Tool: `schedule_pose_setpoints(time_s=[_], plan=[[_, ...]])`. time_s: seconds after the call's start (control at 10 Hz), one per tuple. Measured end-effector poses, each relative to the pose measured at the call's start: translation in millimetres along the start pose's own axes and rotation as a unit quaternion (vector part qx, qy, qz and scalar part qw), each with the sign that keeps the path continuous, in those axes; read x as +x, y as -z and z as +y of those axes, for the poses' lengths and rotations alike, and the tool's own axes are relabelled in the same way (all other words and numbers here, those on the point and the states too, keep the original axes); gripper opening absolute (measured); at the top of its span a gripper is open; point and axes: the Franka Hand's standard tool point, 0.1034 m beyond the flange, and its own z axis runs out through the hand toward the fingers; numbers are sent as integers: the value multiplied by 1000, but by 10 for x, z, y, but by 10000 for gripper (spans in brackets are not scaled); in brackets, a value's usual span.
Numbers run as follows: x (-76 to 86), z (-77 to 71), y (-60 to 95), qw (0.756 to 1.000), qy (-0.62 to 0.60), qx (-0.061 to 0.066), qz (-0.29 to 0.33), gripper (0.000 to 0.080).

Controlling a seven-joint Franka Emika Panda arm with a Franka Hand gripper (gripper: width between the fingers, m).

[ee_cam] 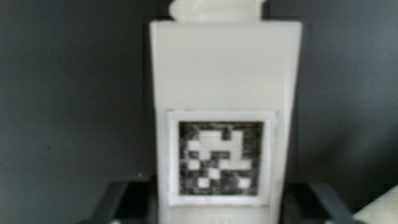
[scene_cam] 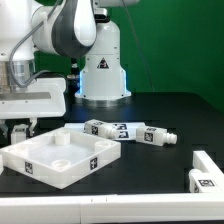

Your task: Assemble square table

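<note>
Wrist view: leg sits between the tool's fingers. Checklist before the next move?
1. Leg centred between the tool fingers: ok.
2. Firm grip on the leg: no. The fingers flank it, but they are opening.
3. Peg on the leg's far end, away from the tool: ok.
4. Panel lying flat, rim up: ok.
5. Leg lined up with a corner socket: no. The tool is at the panel's edge on the exterior view's left, and the leg is beside the panel.
6. Spare legs lying apart from the panel: ok.
</note>
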Motion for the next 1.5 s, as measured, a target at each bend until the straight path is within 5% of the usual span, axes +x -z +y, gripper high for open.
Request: schedule_pose_setpoints(time_s=[0.1,0.2,0.3,0.4,0.6,1.1,1.3,1.5], plan=[[32,-27,83,1000,-5,9,-1,531],[112,-77,215,1000,-6,16,4,531],[212,-123,334,1000,-2,20,10,637],[340,-182,451,999,-9,31,8,637],[954,-490,767,998,-48,34,10,647],[1029,-556,700,998,-53,32,18,649],[1502,-1121,797,994,-99,50,8,649],[1730,-1250,914,995,-85,47,12,649]])
